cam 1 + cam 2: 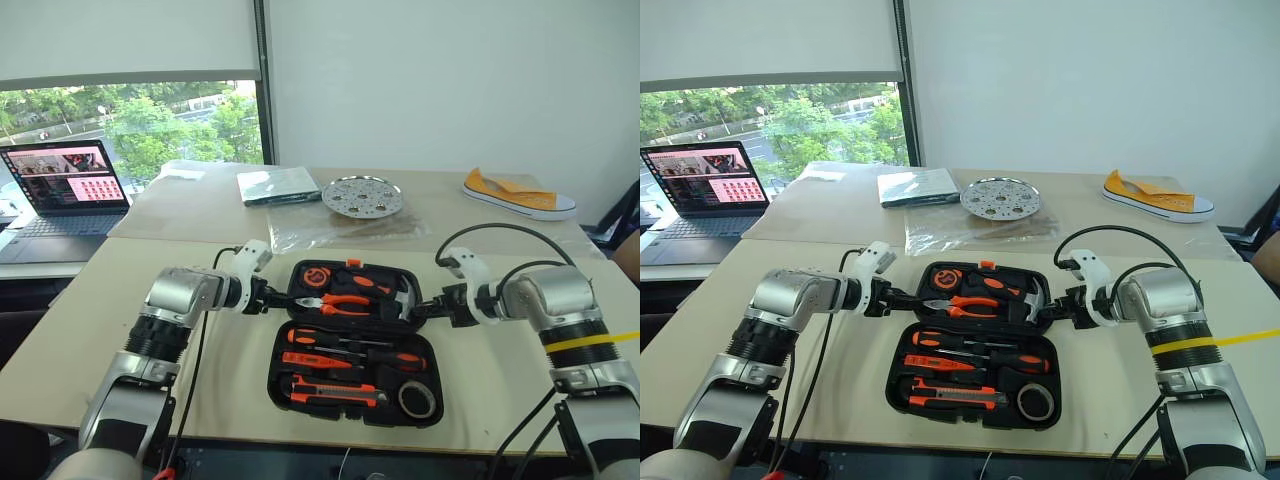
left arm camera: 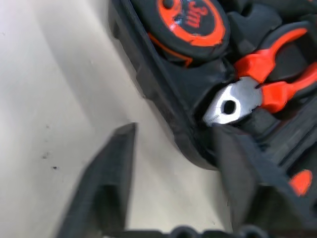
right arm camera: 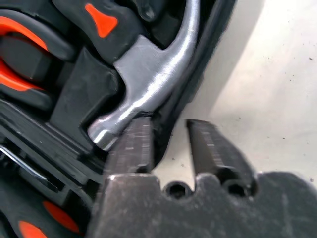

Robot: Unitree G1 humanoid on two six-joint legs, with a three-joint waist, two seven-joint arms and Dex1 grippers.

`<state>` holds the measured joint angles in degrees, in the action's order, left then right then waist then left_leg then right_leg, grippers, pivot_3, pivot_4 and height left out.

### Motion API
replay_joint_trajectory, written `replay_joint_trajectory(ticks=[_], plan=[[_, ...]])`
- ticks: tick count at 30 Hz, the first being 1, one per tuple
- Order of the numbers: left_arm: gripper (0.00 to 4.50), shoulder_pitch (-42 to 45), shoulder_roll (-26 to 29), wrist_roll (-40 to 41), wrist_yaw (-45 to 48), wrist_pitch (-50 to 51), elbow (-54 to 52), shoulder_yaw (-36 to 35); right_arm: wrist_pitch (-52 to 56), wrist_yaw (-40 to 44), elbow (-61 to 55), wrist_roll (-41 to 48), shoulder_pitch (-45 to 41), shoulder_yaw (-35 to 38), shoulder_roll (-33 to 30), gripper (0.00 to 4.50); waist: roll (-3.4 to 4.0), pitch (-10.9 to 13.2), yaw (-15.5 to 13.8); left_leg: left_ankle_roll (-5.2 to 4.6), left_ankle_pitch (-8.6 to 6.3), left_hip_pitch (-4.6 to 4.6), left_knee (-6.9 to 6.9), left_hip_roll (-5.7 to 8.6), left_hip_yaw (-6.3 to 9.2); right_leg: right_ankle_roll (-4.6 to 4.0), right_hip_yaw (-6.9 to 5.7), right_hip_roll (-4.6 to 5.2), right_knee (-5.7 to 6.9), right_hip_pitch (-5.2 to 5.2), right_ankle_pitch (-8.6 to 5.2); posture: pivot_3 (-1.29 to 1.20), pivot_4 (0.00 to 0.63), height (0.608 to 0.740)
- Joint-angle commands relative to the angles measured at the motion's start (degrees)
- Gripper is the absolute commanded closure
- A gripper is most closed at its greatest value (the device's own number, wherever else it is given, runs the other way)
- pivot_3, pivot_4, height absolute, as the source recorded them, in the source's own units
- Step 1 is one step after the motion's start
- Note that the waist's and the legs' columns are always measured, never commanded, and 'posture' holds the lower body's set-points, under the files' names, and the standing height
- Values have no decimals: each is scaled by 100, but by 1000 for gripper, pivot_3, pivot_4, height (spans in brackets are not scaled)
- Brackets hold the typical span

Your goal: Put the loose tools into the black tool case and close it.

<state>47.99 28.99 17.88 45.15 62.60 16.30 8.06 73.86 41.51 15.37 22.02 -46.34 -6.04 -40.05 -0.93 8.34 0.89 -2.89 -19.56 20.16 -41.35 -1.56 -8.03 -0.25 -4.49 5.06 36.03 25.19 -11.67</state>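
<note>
The black tool case (image 1: 278, 385) lies open and flat in the middle of the table. Its near half holds two black-and-orange screwdrivers (image 1: 345, 340), an orange-black utility knife (image 1: 335, 396) and a pale tape roll (image 1: 417, 398). The far half holds pliers (image 1: 345, 300), a hammer (image 1: 396, 290) and a tape measure (image 1: 316, 276). My left gripper (image 1: 280, 297) is at the far half's left edge; in the left wrist view it (image 2: 174, 130) stands open astride the rim. My right gripper (image 1: 425, 308) is at the right edge, and its fingers (image 3: 169, 123) are open astride the rim beside the hammer head (image 3: 148, 94).
Behind the case lie a clear plastic sheet (image 1: 340, 230), a round metal plate (image 1: 362, 196) and a flat packet (image 1: 278, 185). A yellow shoe (image 1: 518, 194) sits at the far right. An open laptop (image 1: 65, 185) stands on the left table. Cables loop off both wrists.
</note>
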Motion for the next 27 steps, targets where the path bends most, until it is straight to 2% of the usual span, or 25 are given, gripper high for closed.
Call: replay_joint_trajectory(ticks=[1,3,4,8,12,13,15,20,26,27], plan=[[3678,-43,-97,-30,-227,-133,60,-193,-147,-216,130,-167,33,111,25,4500,0,0,-5,1,1,-3,-5,0,0,-1,4,1,4,-3,1,0,150,740],[4414,-96,-190,50,-283,-278,92,-381,-405,-213,42,-86,93,291,117,4500,1,0,-11,2,2,-3,-17,0,1,-2,6,5,11,-5,2,0,150,740],[4462,-137,-250,104,-304,-429,91,-513,-662,-155,-56,-25,154,400,162,4500,1,0,-10,3,3,-3,-24,-1,1,-4,7,5,17,-5,3,0,150,740],[4462,-367,-488,322,-154,-1583,82,-1100,-2216,452,-686,-46,640,502,66,4500,-1,1,-7,10,16,0,-29,-4,-1,-9,12,6,16,0,17,0,150,740],[4462,-944,-485,47,279,-3897,9,-1212,-5576,703,-1002,-856,1503,581,-116,4500,1,3,-9,14,22,10,-26,-3,-5,-12,19,2,17,18,25,0,150,740],[4462,-1079,-439,-37,308,-4198,0,-1176,-6401,771,-913,-1109,1699,523,-216,4500,2,4,-9,15,23,9,-21,-1,-8,-12,21,1,17,21,25,0,150,740],[4462,-1326,-357,-288,425,-5149,70,-1092,-7648,887,-697,-1408,2004,478,-317,4500,2,4,-9,18,26,8,5,11,-18,-12,25,2,12,33,26,0,150,740],[4462,-2009,-54,-958,805,-7945,460,-853,-9794,735,-298,-2042,2659,418,-477,4500,4,3,8,22,30,-1,41,8,-35,-15,23,-6,-10,33,23,0,150,740],[4462,-2298,249,-1542,680,-9711,1276,-713,-11279,192,153,-2804,3103,374,-581,4500,4,3,7,22,29,-48,47,-13,-47,-20,37,-13,-16,-4,18,0,150,740],[4487,-2376,345,-1683,717,-10087,1389,-611,-11380,225,270,-2810,3214,340,-613,4091,3,3,6,23,29,-64,54,-13,-53,-21,49,-13,-12,-8,16,0,150,740]])
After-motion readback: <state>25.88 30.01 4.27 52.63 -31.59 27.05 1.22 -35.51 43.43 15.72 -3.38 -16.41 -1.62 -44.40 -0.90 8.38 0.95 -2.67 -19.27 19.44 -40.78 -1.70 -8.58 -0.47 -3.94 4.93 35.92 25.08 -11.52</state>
